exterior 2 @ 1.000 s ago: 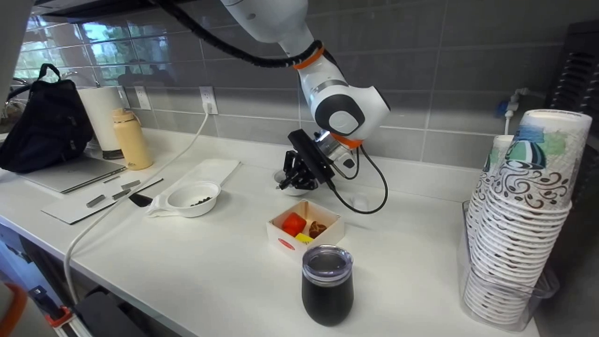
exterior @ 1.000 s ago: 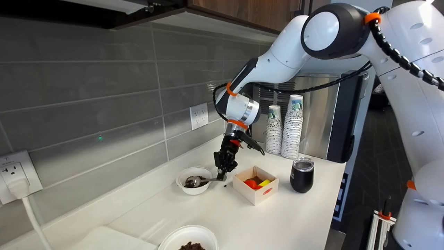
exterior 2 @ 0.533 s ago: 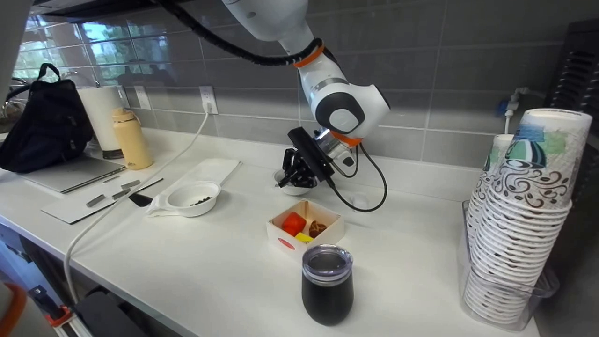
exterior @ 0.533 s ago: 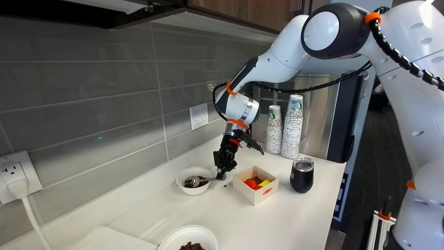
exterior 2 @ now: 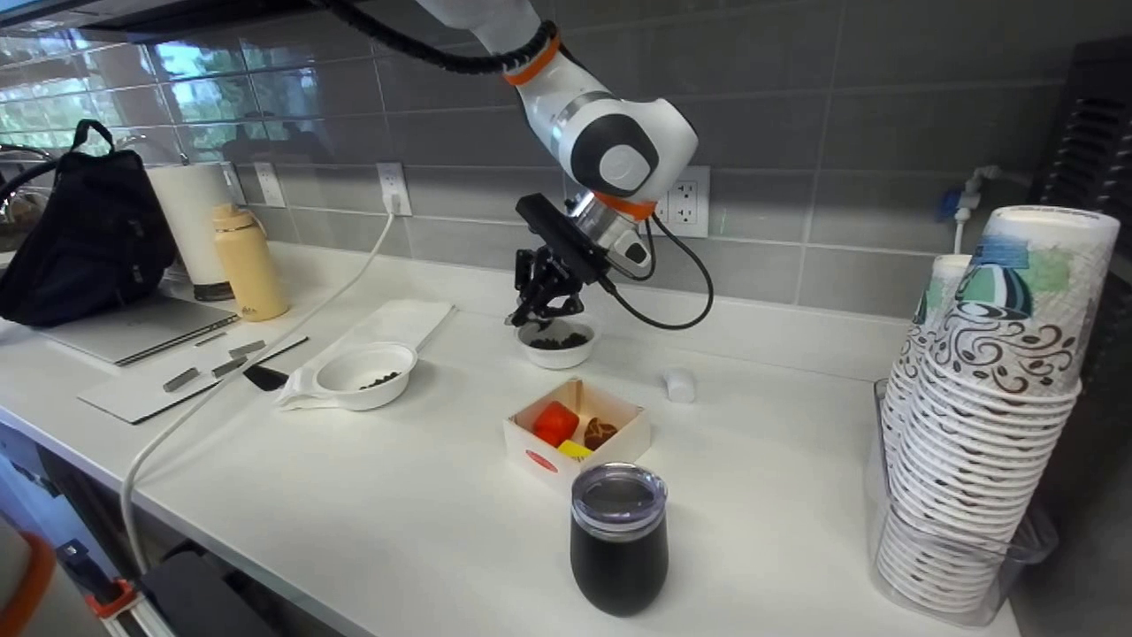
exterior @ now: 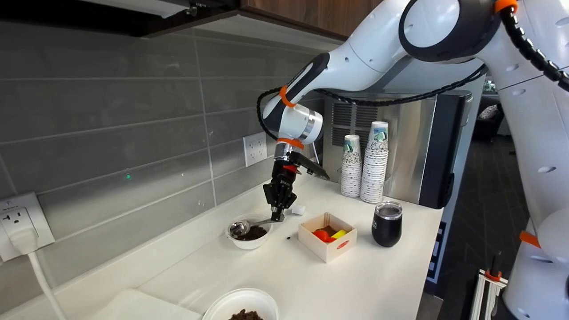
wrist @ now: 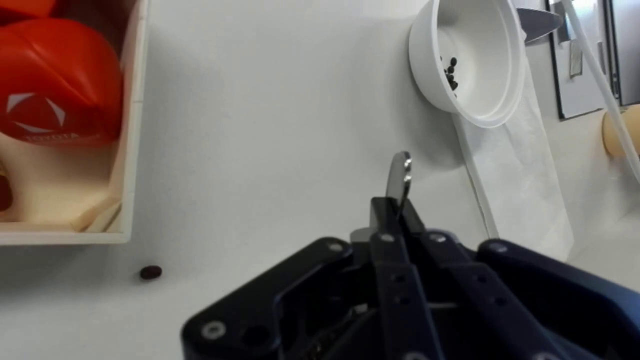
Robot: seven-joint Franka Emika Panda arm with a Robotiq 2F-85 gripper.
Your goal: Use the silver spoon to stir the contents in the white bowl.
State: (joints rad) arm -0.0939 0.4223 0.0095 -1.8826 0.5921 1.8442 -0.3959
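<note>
I have the silver spoon (exterior: 242, 227) by its handle, pincer (exterior: 277, 217) clenched on it, the spoon's head right at the rim of the white bowl (exterior: 250, 245), dark brown bits (exterior: 257, 233) inside; what it touches there, I can't tell. Wooden box (exterior: 314, 246) near the bowl on the surface (exterior: 320, 289).

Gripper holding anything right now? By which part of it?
The gripper holds the silver spoon by its handle, close to the end.

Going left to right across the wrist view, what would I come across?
Wooden box → visible end of the silver spoon → other white bowl → tan bottle, cut off by the picture's edge.
</note>
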